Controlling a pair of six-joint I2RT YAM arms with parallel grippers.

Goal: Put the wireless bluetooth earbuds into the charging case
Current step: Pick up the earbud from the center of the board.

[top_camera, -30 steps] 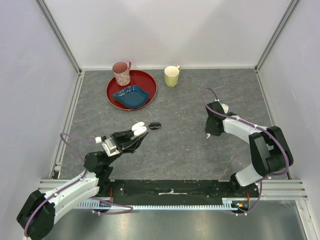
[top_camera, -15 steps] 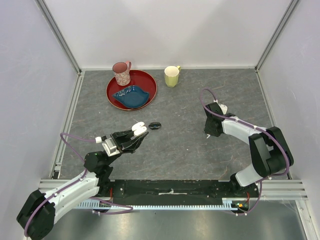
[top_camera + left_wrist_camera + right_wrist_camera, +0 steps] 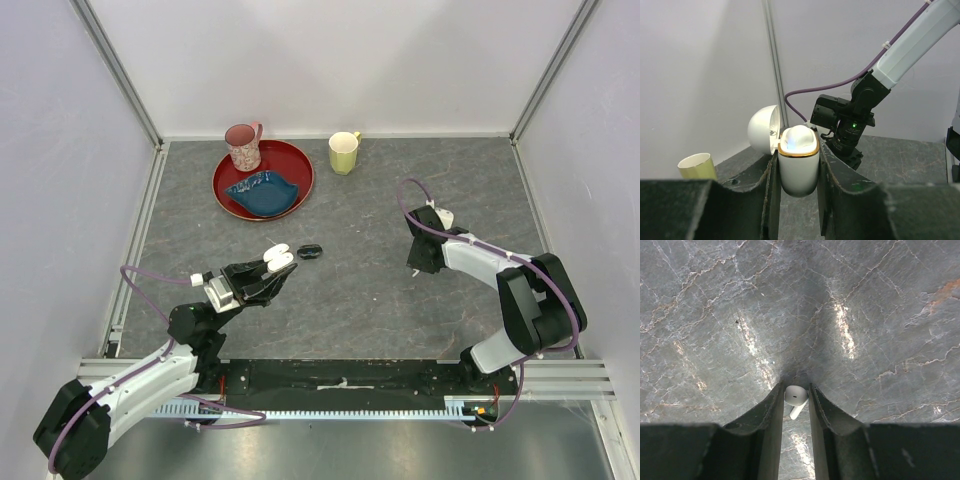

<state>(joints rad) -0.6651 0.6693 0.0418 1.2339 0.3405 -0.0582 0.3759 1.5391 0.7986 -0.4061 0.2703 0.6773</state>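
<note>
In the right wrist view, the right fingers cover part of the earbud stem; we cannot tell whether they clamp it. The left fingers hold the charging case base. We cannot identify the small dark object on the desk.

Bare grey table between the two arms gives a wide lane. Small dark object lies just ahead of left gripper. Far left: red tray holding blue dish and pink mug. Yellow mug stands near the tray, apart. Right gripper is well apart from all these
</note>
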